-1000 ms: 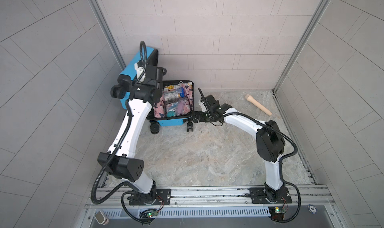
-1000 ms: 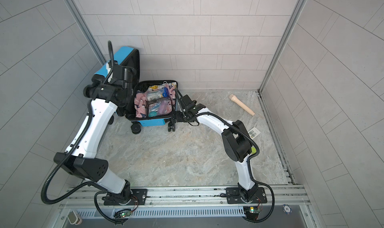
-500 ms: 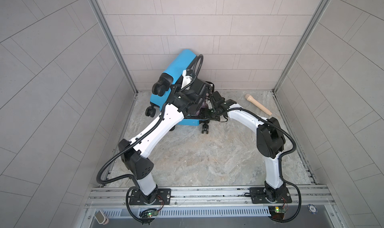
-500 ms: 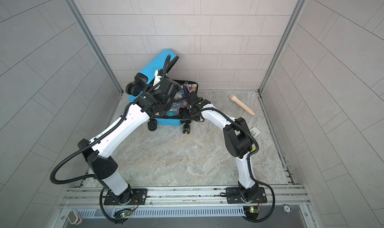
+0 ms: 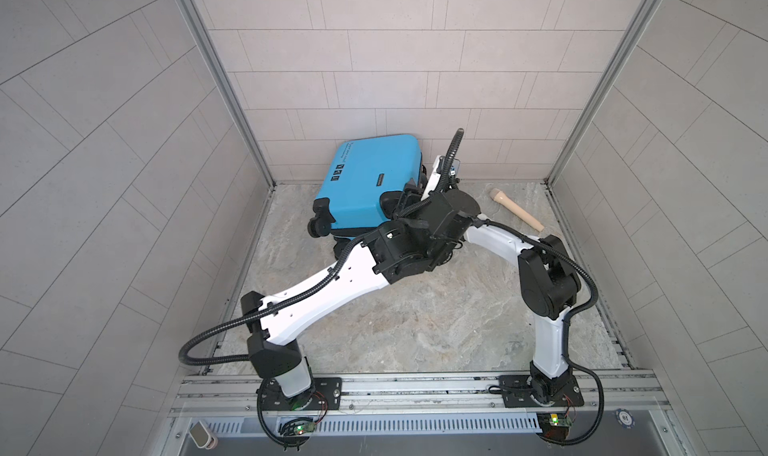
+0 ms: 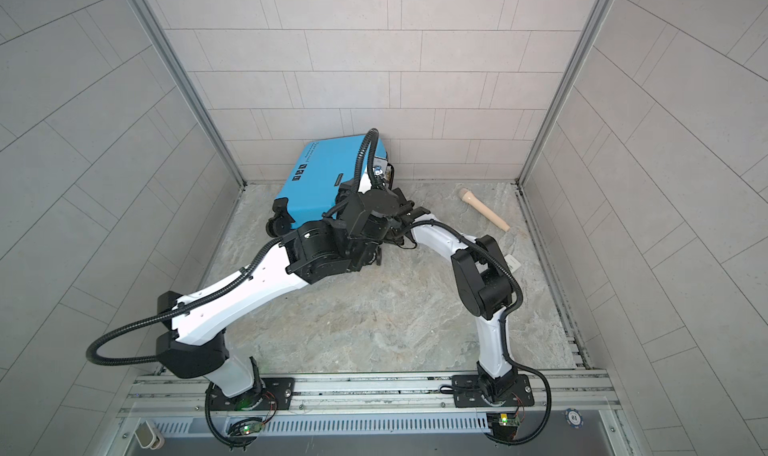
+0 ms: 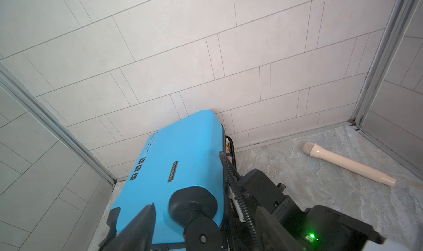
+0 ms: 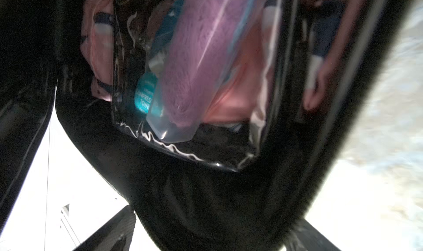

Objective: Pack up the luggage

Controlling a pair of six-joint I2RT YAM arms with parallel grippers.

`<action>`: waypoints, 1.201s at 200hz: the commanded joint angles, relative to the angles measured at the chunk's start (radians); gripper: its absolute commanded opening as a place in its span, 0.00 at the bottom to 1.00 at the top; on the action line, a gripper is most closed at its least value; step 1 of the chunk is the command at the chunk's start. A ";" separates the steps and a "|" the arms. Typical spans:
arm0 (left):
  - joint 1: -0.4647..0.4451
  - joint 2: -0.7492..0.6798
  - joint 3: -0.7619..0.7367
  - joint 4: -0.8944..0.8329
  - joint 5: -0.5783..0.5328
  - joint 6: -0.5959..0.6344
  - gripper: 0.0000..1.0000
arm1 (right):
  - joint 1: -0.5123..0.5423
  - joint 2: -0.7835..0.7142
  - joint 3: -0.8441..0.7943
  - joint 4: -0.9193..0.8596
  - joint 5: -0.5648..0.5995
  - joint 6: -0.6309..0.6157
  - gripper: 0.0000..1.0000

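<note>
Blue hard shell of the luggage (image 5: 370, 183) tipped face-up at the foot of the back wall (image 5: 415, 79), lid lowered almost onto the packed half. A dark gap left along the edge running away from that wall. Left gripper (image 7: 201, 217) low at the corner farthest from the back wall, jaws apart, one finger (image 7: 139, 224) showing beside a spinner wheel (image 7: 201, 235), nothing pinched. Right gripper (image 8: 216, 217) spread wide as well, poked into the gap, facing the clear pouch (image 8: 194, 78) and pink cloth (image 8: 98, 43) on the black lining, nothing seen clamped.

To close well, judged from here: first draw the right gripper out of the gap, sideways along the back wall toward the beige rod (image 5: 517, 208), without hooking the pouch. Then press with the left on the blue face near the open edge, down and slightly toward the back wall, using that wall as a stop against rolling. Check for cloth over the rim before any zipping. Risk otherwise: fingers trapped, or the case skating off.

A second ago: lying open farther along the back wall, away from the rod, lid upright, contents bared, left arm up at the lid. Half a second ago: lid mid-swing. Now lid down, case slid a little along the wall toward the rod, both arms crowded at its front.
</note>
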 commanded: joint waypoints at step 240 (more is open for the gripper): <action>1.096 -0.284 -0.822 0.286 1.175 -0.646 0.77 | -0.401 -0.527 -0.185 -0.321 0.444 -0.068 1.00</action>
